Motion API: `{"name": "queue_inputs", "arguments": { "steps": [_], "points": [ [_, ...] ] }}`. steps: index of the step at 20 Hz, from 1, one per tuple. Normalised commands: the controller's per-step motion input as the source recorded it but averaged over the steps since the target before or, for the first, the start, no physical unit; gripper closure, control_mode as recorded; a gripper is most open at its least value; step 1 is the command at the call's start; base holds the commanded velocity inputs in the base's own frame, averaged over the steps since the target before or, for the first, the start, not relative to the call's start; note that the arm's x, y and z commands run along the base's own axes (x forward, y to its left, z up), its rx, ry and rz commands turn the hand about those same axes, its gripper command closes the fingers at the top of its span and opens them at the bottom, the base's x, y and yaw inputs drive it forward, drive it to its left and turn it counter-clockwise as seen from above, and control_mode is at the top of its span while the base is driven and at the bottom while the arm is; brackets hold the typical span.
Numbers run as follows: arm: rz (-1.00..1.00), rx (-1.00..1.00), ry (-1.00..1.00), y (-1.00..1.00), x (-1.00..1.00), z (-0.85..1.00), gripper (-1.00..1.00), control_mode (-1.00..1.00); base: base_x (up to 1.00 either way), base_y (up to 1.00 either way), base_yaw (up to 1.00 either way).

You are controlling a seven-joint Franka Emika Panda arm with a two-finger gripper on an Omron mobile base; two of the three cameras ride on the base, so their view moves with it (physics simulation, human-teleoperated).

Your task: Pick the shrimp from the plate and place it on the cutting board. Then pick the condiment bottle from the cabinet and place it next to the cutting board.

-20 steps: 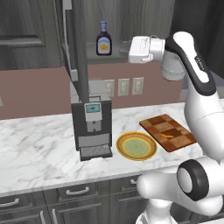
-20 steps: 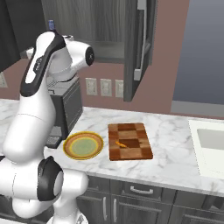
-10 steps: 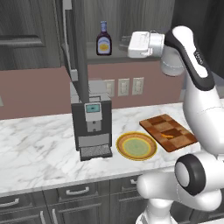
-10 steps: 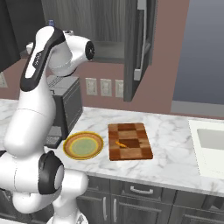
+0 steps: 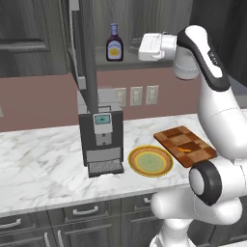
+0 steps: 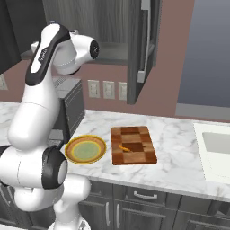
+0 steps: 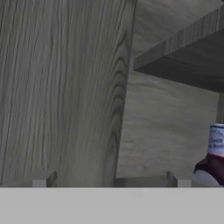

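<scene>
The tool point(image 7: 109, 178) is raised up to the open cabinet point(image 5: 144, 19), and its two fingers stand wide apart with nothing between them. The condiment bottle point(image 5: 114, 43) stands upright on the cabinet shelf, a little to the side of the tool and not touching it. Down on the marble tabletop point(image 5: 43, 164), the shrimp point(image 6: 124, 148) lies on the cutting board point(image 6: 133, 144), just beside the plate point(image 6: 85, 149).

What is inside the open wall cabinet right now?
The condiment bottle stands upright on the cabinet shelf, the open hand apart from it. The arm and door hide part of the shelf.
</scene>
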Motion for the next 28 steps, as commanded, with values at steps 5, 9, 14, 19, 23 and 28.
{"name": "queue_inputs", "arguments": {
  "steps": [5, 9, 14, 19, 23, 28],
  "points": [
    [0.0, 0.0, 0.0, 0.0, 0.1, 0.15, -1.0, -1.0, 0.0, 0.0, 0.0],
    [0.0, 0.0, 0.0, 0.0, 0.04, 0.22, -1.0, -1.0, 0.0, 0.0, 0.0],
    [0.0, 0.0, 0.0, 0.02, 0.06, 0.13, -1.0, -1.0, 0.0, 0.0, 0.0],
    [0.0, 0.0, 0.0, 0.02, 0.09, 0.0, -1.0, -1.0, 0.0, 0.0, 0.0],
    [0.0, 0.0, 0.0, 0.03, 0.11, 0.0, -1.0, -1.0, 0.0, 0.0, 0.0],
    [0.0, 0.0, 0.0, 0.03, 0.16, 0.0, -1.0, -1.0, 0.0, 0.0, 0.0]
  ]
}}
